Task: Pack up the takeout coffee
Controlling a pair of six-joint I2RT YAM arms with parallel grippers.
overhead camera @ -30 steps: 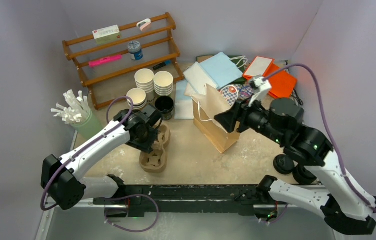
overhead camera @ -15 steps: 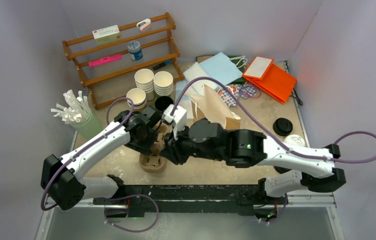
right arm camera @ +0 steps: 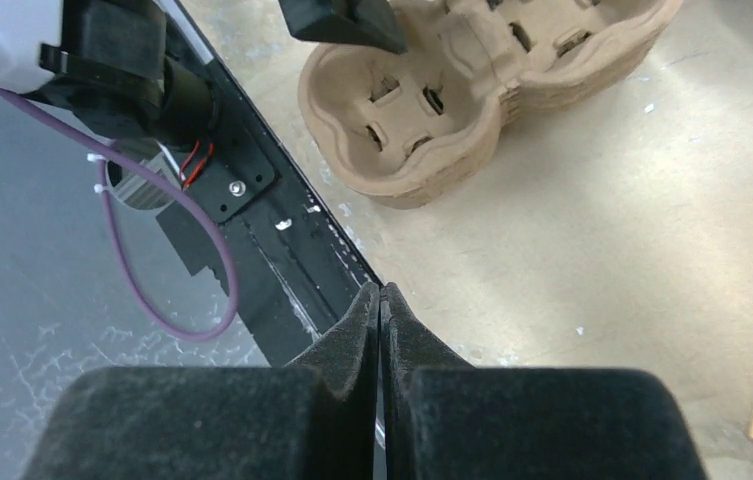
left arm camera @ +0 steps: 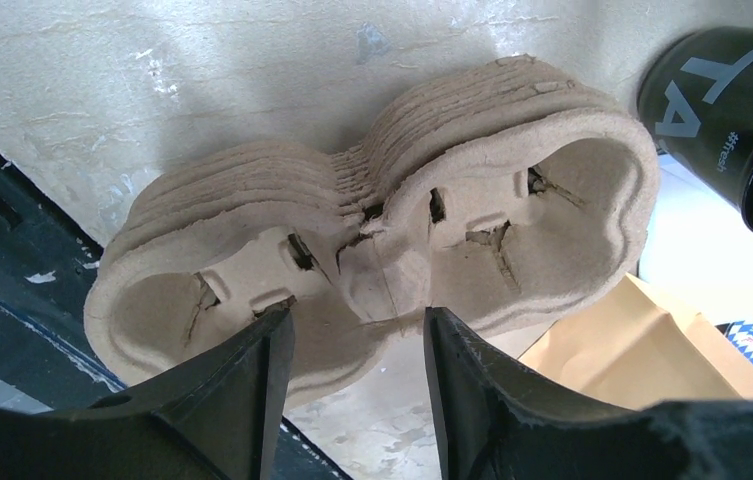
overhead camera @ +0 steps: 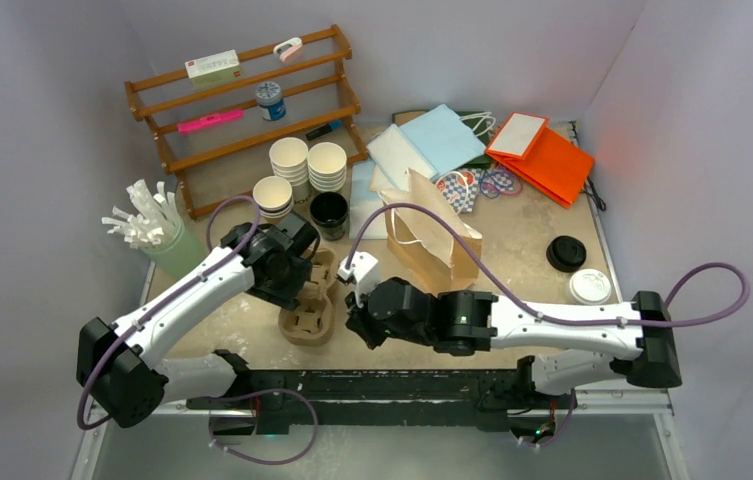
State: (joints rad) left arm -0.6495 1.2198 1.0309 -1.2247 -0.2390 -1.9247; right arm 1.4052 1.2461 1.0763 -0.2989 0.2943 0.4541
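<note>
Left arm stretches forward, left gripper [left arm camera: 357, 315] half open over the pulp tray stack [left arm camera: 512, 150]. Right arm lies low across the table, right gripper [right arm camera: 380, 300] pressed together, empty. Black cup [left arm camera: 742, 110] reads "TA", "#fresh". Paper cups [overhead camera: 308, 163] stand stacked at the tray's twelve o'clock.

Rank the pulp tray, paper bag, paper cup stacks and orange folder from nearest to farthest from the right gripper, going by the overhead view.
1. pulp tray, just left of the right gripper, near edge.
2. paper bag, behind the gripper, mid-table.
3. paper cup stacks, farther back, slightly left.
4. orange folder, far right corner.
</note>
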